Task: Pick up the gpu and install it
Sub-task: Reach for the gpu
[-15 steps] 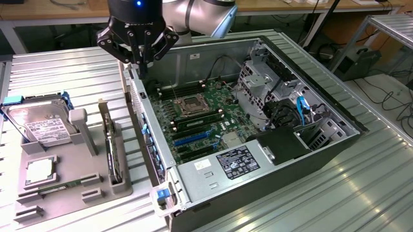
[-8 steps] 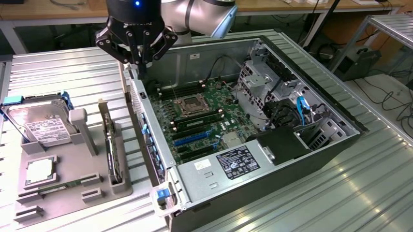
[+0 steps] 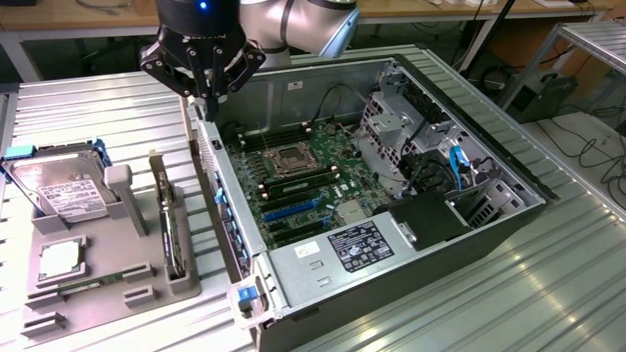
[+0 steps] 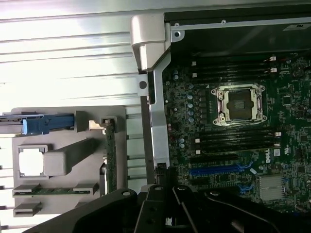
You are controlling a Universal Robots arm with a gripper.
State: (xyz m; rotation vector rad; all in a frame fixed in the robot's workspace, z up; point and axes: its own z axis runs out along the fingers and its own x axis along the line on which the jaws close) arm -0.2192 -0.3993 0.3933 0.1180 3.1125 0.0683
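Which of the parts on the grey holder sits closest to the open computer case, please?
The gpu, the thin dark card standing on edge beside the computer case; the hard drive, processor and memory stick sit farther away.

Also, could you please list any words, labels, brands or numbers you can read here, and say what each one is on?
"DELL": white sideways lettering on the green motherboard; it seems to read so.
White label on the boxy silver hard drive: too small to read.
Black-and-white label on the grey metal power supply: too small to read.
Small white sticker on the case's inner wall: unreadable.
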